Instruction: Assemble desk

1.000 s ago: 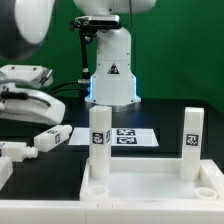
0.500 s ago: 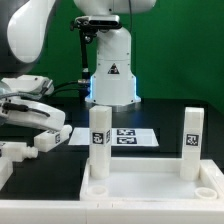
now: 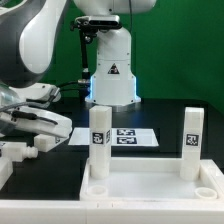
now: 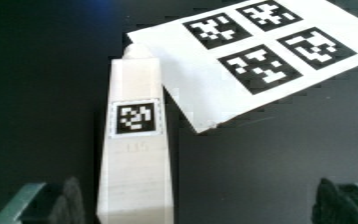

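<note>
Lying flat on the black table [image 4: 34, 100], a loose leg [image 4: 137, 150] of the desk is seen from the wrist view between the two fingers of the gripper [image 4: 202, 200]. The fingers are spread wide and nothing is held. The leg is not centred in the gap: it is just beside one finger and well apart from the other, and whether it is touched there cannot be told. The long axis of the leg runs across the line between the fingers, so it is judged that the hand is placed like this so that the leg can be closed on across its narrow sides.

In the exterior view the loose leg [image 3: 47, 137] is found at that view's left, under the wrist, near a corner of the marker board [image 3: 128, 137]. The tabletop [image 3: 150, 188] is placed in front with its rim upward, and two upright legs [image 3: 98, 135] are already stood in its far corners. The rimmed side is probably kept up so that the legs can be set in from above. Two corners seem not yet filled, so the task is judged to be about half done.

Compared with the picture half a second ago, the large upper link of the arm is swung further toward the exterior view's right and the wrist is brought lower over the loose leg. No shift of the leg, the tabletop or the marker board is noticed.
</note>
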`<state>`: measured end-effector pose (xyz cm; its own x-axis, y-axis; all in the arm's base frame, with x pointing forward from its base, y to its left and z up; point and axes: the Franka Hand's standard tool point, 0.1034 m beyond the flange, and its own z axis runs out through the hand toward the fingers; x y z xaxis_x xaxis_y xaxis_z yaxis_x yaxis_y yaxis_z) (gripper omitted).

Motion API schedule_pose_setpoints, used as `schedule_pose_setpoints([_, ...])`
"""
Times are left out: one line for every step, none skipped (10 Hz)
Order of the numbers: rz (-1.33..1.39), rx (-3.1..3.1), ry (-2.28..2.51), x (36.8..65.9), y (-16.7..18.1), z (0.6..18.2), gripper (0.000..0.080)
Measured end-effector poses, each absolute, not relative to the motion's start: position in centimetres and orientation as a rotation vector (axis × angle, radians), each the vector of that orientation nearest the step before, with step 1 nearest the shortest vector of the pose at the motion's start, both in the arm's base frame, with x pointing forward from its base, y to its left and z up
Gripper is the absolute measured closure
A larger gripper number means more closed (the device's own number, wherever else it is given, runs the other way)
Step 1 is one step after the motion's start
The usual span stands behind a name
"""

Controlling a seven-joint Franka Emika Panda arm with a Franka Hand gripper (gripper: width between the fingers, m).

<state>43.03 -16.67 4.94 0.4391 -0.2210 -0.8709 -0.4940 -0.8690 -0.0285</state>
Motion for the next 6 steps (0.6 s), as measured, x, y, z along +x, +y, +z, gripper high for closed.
schedule_pose_setpoints([1.400, -2.415, 0.617, 43.0, -16.7, 4.9, 0.0150])
schedule_pose_setpoints([1.400, -2.415, 0.617, 43.0, -16.7, 4.9, 0.0150])
schedule_pose_setpoints([1.402, -2.413, 0.618, 42.9, -16.7, 4.9, 0.0150])
schedule_pose_setpoints([1.427, -2.395, 0.654, 42.3, -16.7, 4.3, 0.0150])
schedule_pose_setpoints([1.448, -2.382, 0.670, 41.8, -16.7, 3.8, 0.0150])
schedule_pose_setpoints([1.448, -2.365, 0.692, 41.8, -16.6, 3.7, 0.0150])
